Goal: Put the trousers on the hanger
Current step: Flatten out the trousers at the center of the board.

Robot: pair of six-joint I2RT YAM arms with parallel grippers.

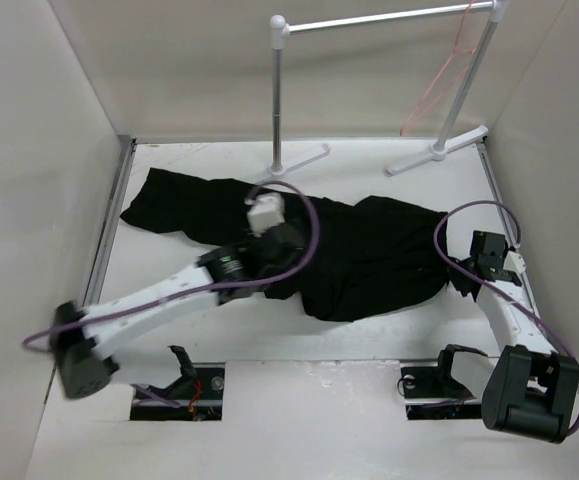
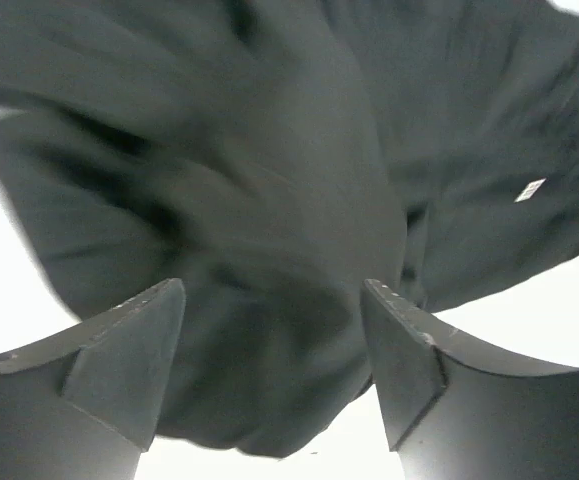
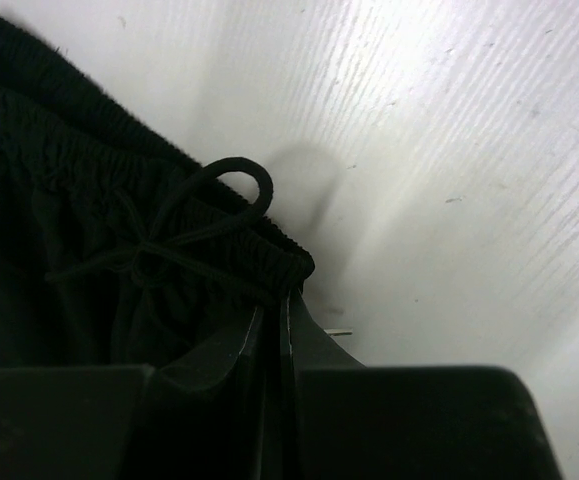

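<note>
The black trousers (image 1: 359, 255) lie spread across the white table, one leg reaching far left. My left gripper (image 1: 274, 245) hangs over their middle, open and empty; in the left wrist view its fingers (image 2: 134, 355) stand wide apart above a fold of the trousers (image 2: 269, 230). My right gripper (image 1: 461, 272) is at the trousers' right edge, shut on the elastic waistband (image 3: 259, 265) beside the drawstring loop (image 3: 239, 180). The pink-orange wire hanger (image 1: 439, 85) hangs from the right end of the rack's bar at the back.
The white and grey tube rack (image 1: 369, 25) stands at the back, its feet (image 1: 299, 160) on the table. White walls close in left, right and back. Purple cables (image 1: 304, 230) loop over both arms.
</note>
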